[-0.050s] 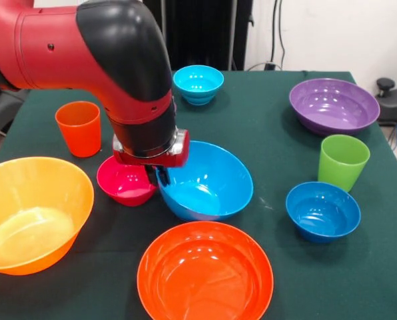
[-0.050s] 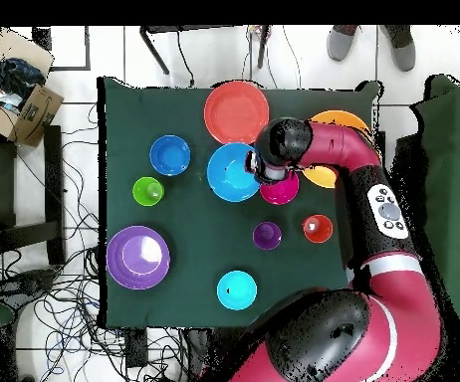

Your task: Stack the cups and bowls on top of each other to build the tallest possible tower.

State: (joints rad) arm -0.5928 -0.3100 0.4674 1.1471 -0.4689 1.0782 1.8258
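We see the arm (image 1: 112, 60) bent down over the sky-blue bowl (image 1: 208, 183), its gripper (image 1: 156, 175) at the bowl's tilted rim, just beside the magenta bowl (image 1: 125, 183). The jaws appear to pinch that rim. The other bowls and cups lie scattered around it, unstacked.

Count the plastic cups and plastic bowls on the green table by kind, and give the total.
Tapered plastic cups: 3 (orange cup, lime green cup, purple cup).
Large round plastic bowls: 4 (yellow-orange bowl, orange-red bowl, purple bowl, sky-blue bowl).
Small round plastic bowls: 3 (magenta bowl, dark blue bowl, cyan bowl).
Total: 10.
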